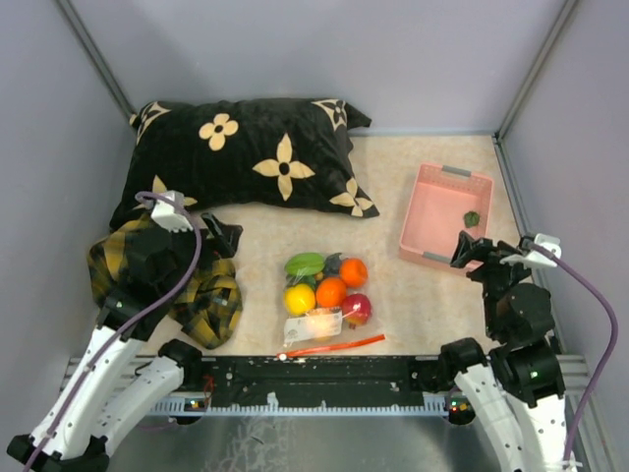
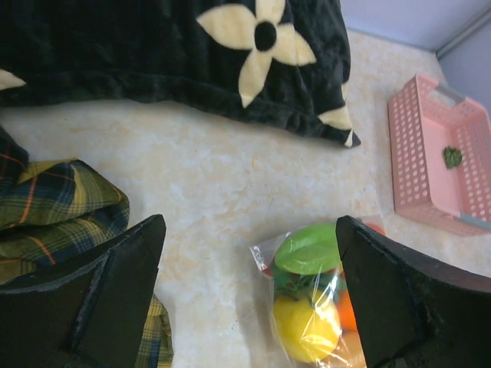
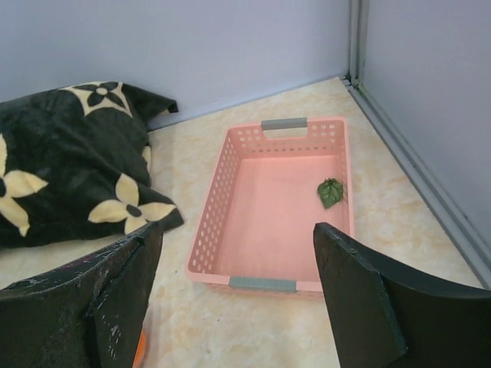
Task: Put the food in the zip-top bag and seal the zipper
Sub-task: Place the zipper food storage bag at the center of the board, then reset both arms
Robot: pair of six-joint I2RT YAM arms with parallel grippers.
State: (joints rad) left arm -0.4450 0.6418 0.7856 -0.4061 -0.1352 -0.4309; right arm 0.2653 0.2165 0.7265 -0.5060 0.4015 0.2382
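The zip-top bag [image 1: 324, 295] lies flat at the table's middle with the food inside it: a green piece [image 1: 305, 264], two oranges [image 1: 353, 271], a yellow lemon [image 1: 300, 299] and a red apple [image 1: 357, 309]. The zipper [image 1: 334, 346] is a red-orange strip along the bag's near edge. My left gripper [image 1: 221, 236] hovers left of the bag, open and holding nothing. In the left wrist view the bag [image 2: 307, 299] sits beside the right finger [image 2: 399, 299]. My right gripper [image 1: 468, 248] hangs open over the near edge of the pink basket, empty.
The pink basket [image 1: 423, 211] at the right holds only a small green leaf [image 3: 331, 192]. A black pillow with cream flowers [image 1: 246, 157] fills the back left. A yellow-black plaid cloth [image 1: 201, 295] is bunched under the left arm. Grey walls close in on three sides.
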